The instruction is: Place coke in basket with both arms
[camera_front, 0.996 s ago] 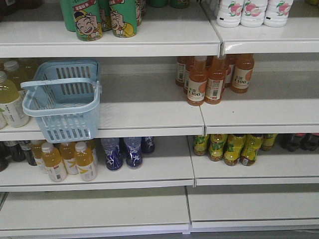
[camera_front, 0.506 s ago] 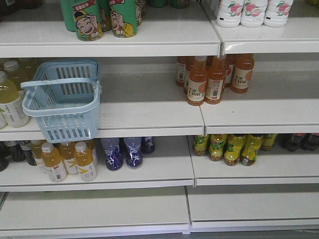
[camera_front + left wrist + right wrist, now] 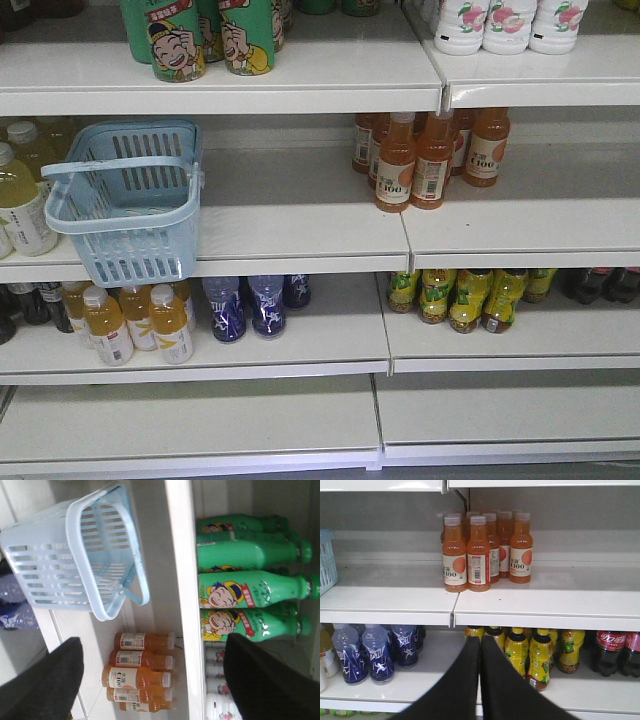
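Standing at the left of the middle shelf (image 3: 300, 235), the light blue basket (image 3: 125, 200) is near the front edge, and the orange C100 bottles (image 3: 410, 165) are well to its right. Only the left wrist view shows the left gripper (image 3: 152, 647), its black fingers (image 3: 45, 685) spread wide and holding nothing. Only the right wrist view shows the right gripper (image 3: 480, 647), its fingers pressed together, with red-labelled cola bottles (image 3: 610, 650) on the lower shelf at the far right.

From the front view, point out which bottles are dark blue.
The dark blue bottles stand one shelf below the basket, just right of the white-capped yellow bottles. Only they are blue; the others are green, orange, yellow, white or dark.
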Controlling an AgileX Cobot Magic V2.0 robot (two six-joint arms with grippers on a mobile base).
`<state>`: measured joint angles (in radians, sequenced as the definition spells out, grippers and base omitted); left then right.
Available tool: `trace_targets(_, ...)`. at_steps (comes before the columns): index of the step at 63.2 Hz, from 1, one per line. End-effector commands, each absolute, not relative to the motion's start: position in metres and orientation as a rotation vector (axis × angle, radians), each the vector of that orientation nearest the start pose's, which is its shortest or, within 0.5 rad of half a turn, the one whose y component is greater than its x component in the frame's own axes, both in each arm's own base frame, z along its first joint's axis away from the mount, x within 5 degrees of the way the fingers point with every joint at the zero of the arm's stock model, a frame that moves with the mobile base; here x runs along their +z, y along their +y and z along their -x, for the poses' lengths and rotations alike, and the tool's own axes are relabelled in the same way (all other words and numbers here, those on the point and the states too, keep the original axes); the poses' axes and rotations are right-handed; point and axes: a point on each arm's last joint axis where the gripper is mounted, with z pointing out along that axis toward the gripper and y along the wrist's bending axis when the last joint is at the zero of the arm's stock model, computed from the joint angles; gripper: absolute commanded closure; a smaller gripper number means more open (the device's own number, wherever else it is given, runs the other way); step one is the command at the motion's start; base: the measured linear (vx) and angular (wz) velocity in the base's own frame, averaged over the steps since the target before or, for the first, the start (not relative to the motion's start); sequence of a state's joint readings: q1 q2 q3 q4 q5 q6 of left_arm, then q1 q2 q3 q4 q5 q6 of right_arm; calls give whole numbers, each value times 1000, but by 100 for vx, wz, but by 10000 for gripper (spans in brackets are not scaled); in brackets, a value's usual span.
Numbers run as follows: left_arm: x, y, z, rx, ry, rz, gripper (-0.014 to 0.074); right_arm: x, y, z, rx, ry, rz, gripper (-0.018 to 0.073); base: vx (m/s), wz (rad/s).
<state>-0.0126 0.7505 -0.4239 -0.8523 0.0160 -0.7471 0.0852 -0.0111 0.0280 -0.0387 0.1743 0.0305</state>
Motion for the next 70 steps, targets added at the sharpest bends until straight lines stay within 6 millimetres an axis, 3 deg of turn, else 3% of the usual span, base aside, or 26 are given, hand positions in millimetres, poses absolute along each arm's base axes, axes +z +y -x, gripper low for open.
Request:
trace_targets(1, 295, -1, -170, -1171, 1288, 1477, 38, 193, 4, -56, 48, 1594, 77, 569, 0, 0)
trace_targets(27, 320, -7, -247, -1145, 1394, 1492, 90, 193, 4, -56, 48, 1594, 77, 569, 0, 0)
trace_targets(47, 310, -12, -314, -1123, 1491, 1545, 132, 193, 4, -56, 48, 1594, 77, 569, 0, 0)
trace_targets(70, 299, -15, -367, -1117, 1533, 1564, 132, 193, 4, -56, 48, 1596, 77, 569, 0, 0)
